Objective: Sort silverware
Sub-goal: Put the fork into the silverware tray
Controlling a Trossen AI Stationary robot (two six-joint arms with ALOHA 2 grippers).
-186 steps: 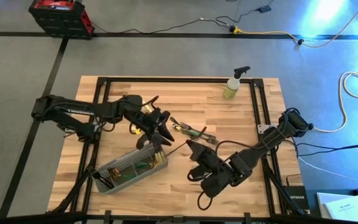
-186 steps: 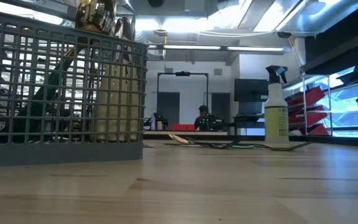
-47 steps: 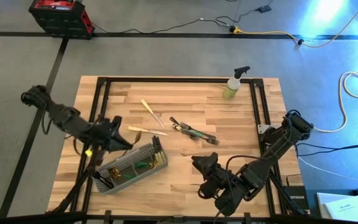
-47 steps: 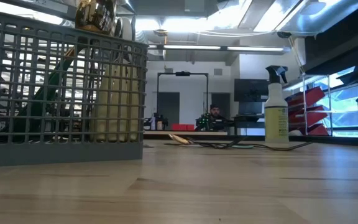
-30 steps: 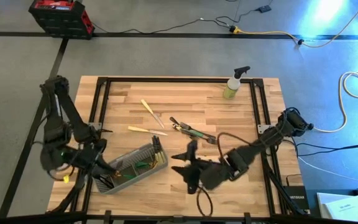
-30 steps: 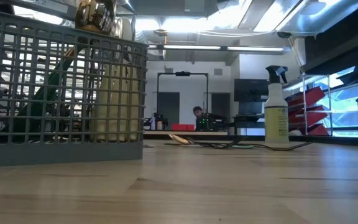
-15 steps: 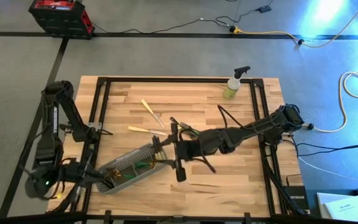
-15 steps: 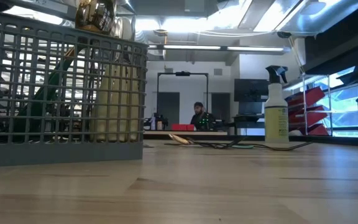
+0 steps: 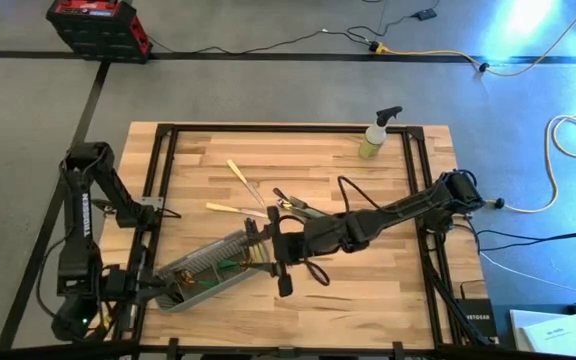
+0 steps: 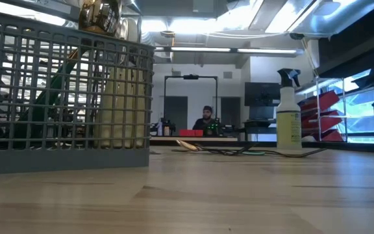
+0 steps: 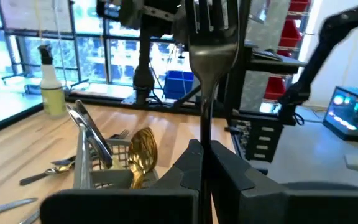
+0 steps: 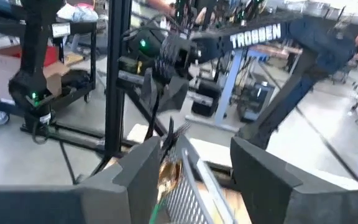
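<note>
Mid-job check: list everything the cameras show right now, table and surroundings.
Caddy: one, grey mesh, table front left.
Silverware in caddy: several, gold heads, green and cream handles.
Cream-handled pieces: two, loose, behind the caddy.
Silverware pile: count unclear, dark and green, table middle.
Spray bottle: one, yellow-green, back right.
Toolbox: one, red and black, on the floor.
Person: one, far back in the room.
Fork: one, looks dark, gripped upright.
Left fingers: shut on the fork, by the caddy's left end.
Right fingers: open, at the caddy's right end.
</note>
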